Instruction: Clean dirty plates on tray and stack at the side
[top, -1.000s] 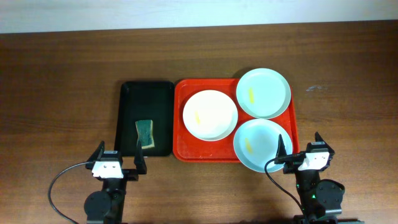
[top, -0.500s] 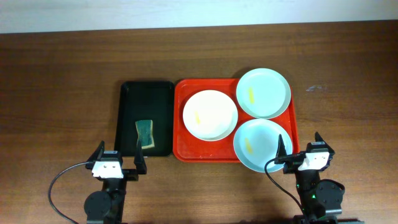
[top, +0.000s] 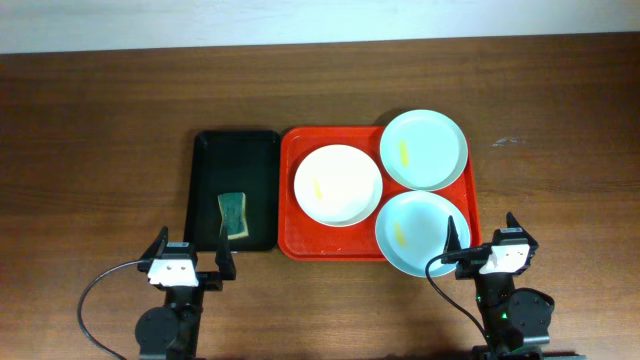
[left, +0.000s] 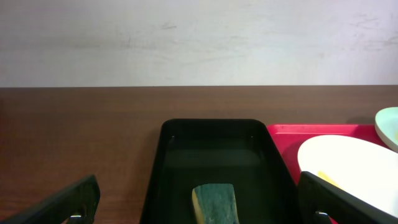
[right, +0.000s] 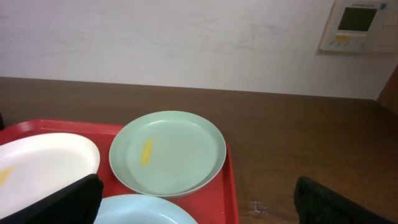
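Start of job, nothing touched yet.

- Red tray (top: 298, 240) sits mid-table; all three dirty plates lie flat on it, none stacked.
- White plate (top: 338, 185) takes the tray's left half. One mint plate (top: 423, 150) fills the tray's far right corner; the second mint plate (top: 420, 232) fills the near right corner and hangs over the tray's near rim.
- Each plate carries a small yellow smear (top: 318, 188), face up and probably easy to wipe where it lies.
- Black tray (top: 215, 165) lies just beside the red tray's left edge, holding a green-and-yellow sponge (top: 233, 215) at its near end. That is likely the cleaning tool, laid within the left arm's reach.
- Left gripper (top: 190, 246) is parked near of the black tray, fingers spread fully, holding nothing.
- Right gripper (top: 482, 238) is off the red tray's near right corner, also fully spread and empty, close to the overhanging mint plate.
- Bare wooden table (top: 560, 180) right of the red tray looks the likely stacking spot.
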